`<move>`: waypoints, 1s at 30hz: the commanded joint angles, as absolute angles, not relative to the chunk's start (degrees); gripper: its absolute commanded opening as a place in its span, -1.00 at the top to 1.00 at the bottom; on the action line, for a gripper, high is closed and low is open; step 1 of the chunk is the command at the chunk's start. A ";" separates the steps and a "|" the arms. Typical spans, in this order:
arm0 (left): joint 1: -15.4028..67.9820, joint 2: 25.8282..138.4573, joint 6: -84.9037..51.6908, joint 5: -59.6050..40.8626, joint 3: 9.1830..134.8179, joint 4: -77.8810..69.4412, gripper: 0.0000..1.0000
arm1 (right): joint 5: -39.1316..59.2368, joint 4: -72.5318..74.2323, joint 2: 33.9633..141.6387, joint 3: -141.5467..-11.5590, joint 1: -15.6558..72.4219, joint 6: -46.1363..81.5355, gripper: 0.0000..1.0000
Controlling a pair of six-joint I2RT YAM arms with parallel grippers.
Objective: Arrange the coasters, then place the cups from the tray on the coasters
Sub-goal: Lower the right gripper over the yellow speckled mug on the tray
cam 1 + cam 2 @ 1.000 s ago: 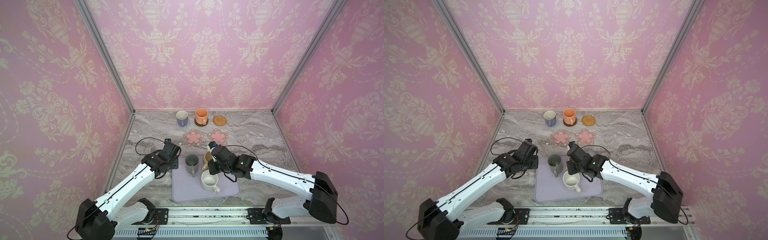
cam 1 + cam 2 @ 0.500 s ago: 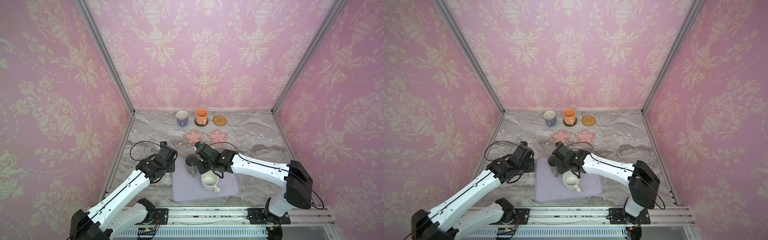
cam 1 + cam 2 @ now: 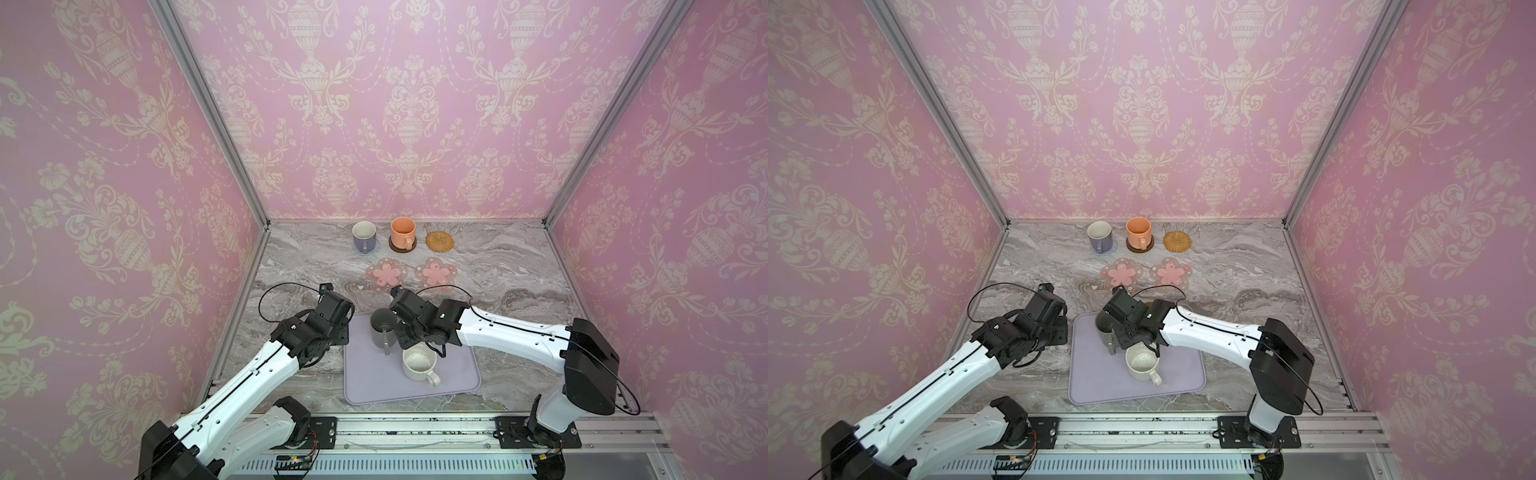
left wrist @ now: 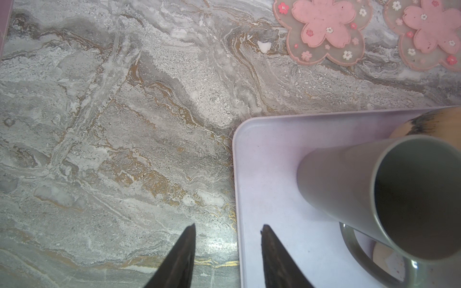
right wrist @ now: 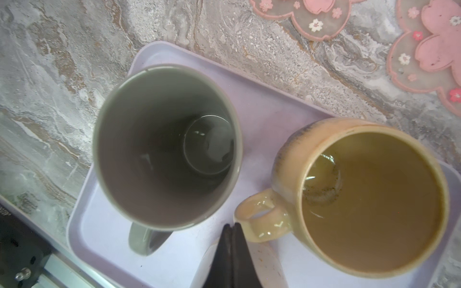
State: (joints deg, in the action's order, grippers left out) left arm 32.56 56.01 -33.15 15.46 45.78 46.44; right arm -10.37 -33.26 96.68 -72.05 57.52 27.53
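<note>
Large lavender-grey rectangular tray (image 3: 457, 384) on the grey marble tabletop (image 3: 519, 266), bearing a tall dark grey ceramic mug (image 3: 381, 328), a white speckled mug (image 3: 417, 365) and a rounded beige mug (image 5: 361, 197); right gripper (image 5: 231, 225) closed tight on nothing, tips just beside the beige mug's handle; left gripper (image 4: 228, 227) partly parted, empty, straddling the tray's edge; by the far wall, lavender mug (image 3: 364, 236) on a light blue crocheted coaster (image 3: 376, 249); orange-peach mug (image 3: 403, 232) on a dark brown disc (image 3: 402, 249); woven tan rattan round (image 3: 439, 241) beside it; nearer the tray, one translucent pink flower-shaped coaster (image 3: 385, 274) and its twin (image 3: 436, 272).
</note>
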 commanded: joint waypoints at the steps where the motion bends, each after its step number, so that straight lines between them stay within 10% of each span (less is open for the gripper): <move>1: 33.13 55.15 -34.23 17.20 45.18 48.50 0.08 | -13.50 -36.33 99.33 -74.95 57.83 25.67 1.00; 30: 33.12 56.52 -34.01 16.36 46.05 47.35 0.08 | -17.88 -39.81 92.32 -62.92 53.24 27.84 1.00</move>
